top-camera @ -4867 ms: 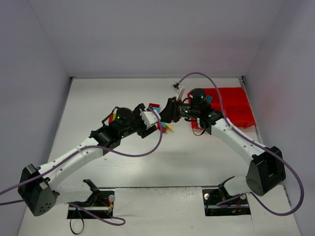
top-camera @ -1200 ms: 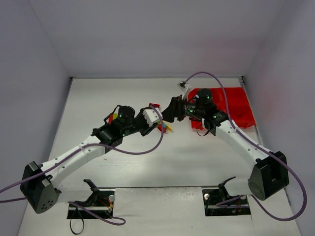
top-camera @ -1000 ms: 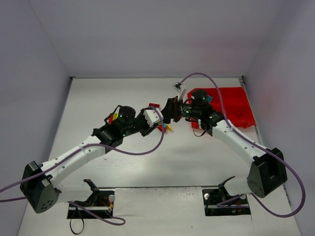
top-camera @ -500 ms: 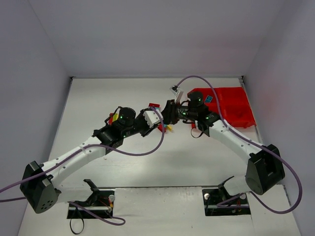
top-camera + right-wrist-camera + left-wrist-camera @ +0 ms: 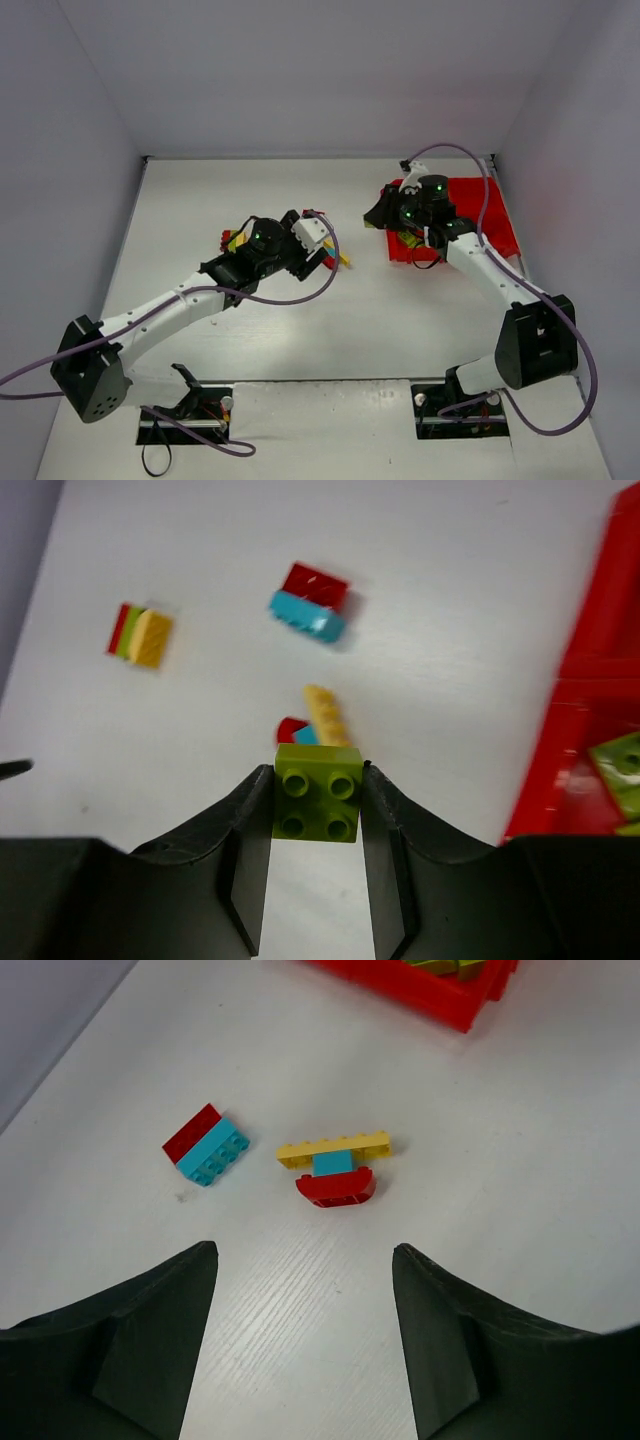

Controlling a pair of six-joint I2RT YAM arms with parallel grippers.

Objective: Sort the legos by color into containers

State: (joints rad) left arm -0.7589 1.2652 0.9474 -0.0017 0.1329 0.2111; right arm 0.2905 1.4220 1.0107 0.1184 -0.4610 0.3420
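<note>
Gripping a lime green brick [image 5: 318,792] by 2 opposite sides, studs facing its wrist camera, the right gripper [image 5: 316,778] hung over the table [image 5: 400,320] just beside the left edge of the red tray [image 5: 492,200], which sat at the table's far right corner. That flat, square hold probably suited setting the brick down among the lime pieces [image 5: 620,768] already lying in the nearest compartment.

The left gripper [image 5: 303,1252] hovered with its jaws wide apart and nothing between them, aimed at a 3-piece stack [image 5: 335,1166] near the table's middle: a yellow plate on a cyan brick on a red curved piece. A red and cyan pair [image 5: 207,1144] lay just beside the stack. The open stance looked like readiness for the next pick.

From above, the wrists hid only part of this; the yellow plate showed, and a little of the held brick. The right wrist view confirmed the grip and, blurred, caught a red, green and yellow block [image 5: 140,635] nearer the table's left edge.
</note>
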